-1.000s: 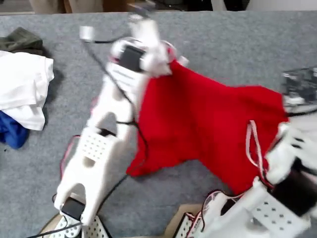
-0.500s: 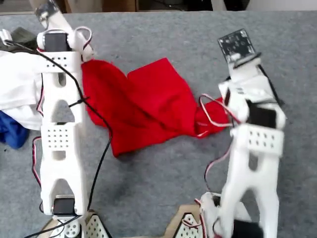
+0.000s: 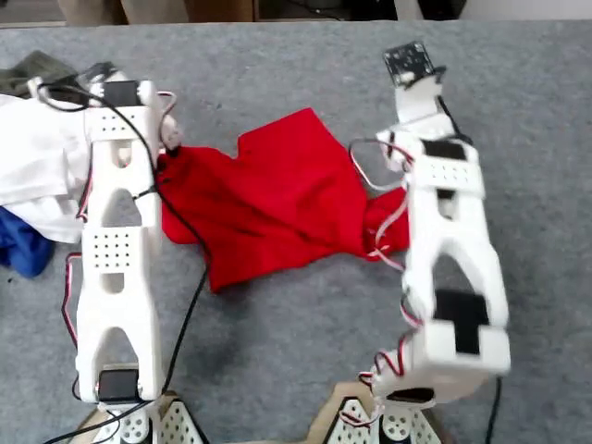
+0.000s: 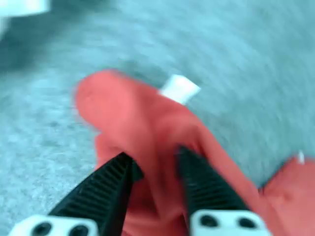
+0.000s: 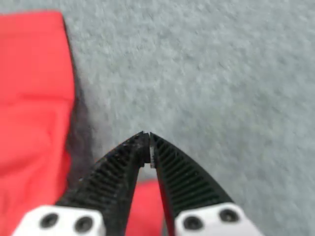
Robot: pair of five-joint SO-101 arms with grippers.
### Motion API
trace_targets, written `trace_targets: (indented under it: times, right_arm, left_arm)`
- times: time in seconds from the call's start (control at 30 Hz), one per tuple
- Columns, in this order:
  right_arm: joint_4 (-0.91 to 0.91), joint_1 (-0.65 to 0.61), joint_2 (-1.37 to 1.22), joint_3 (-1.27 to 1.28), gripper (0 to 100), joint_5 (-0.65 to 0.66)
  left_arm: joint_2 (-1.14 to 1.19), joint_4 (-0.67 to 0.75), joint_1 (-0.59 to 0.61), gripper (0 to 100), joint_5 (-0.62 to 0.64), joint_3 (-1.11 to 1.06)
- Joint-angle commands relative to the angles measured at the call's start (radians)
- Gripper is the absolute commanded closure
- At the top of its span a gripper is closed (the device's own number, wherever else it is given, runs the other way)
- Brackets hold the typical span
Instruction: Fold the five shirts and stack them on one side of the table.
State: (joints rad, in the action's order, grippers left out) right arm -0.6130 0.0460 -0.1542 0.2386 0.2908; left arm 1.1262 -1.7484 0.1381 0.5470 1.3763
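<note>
The red shirt [image 3: 277, 203] is found crumpled at mid-desk [image 3: 277, 351], not yet folded. One edge of it lies loose at the open jaws of the left end effector [image 4: 155, 162]. The right end effector [image 5: 149, 140] is pressed together on nothing, over bare desk just beside the shirt. A white shirt [image 3: 37, 166] and a blue one [image 3: 18, 245] are noted at the left edge. Against the earlier frames, the shirt, then spread wide, is now gathered and shifted leftward.
</note>
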Motion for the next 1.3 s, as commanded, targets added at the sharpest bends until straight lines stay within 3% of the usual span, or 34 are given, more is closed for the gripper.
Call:
trace_targets:
  times: [0.0,0.27,0.43,0.6,1.07,1.27]
  right_arm:
    - [0.006,-0.056,-0.145,-0.197,99.2,-0.051]
    - [-0.078,-0.081,-0.358,-0.443,99.2,-0.071]
    - [-0.087,-0.068,-0.380,-0.464,99.2,-0.071]
    - [-0.087,-0.070,-0.381,-0.463,99.2,-0.071]
    - [-0.087,-0.070,-0.381,-0.458,99.2,-0.068]
    - [-0.087,-0.071,-0.381,-0.458,99.2,-0.064]
  left_arm:
    - [-0.038,-0.009,0.017,72,0.044,0.008]
    - [-0.168,0.041,0.072,72,0.043,0.005]
    - [-0.154,0.175,0.133,72,0.002,-0.014]
    - [-0.091,0.189,0.121,75,-0.041,-0.048]
    - [0.018,0.144,0.164,77,-0.035,-0.051]
    - [0.008,0.035,0.173,77,-0.040,0.014]
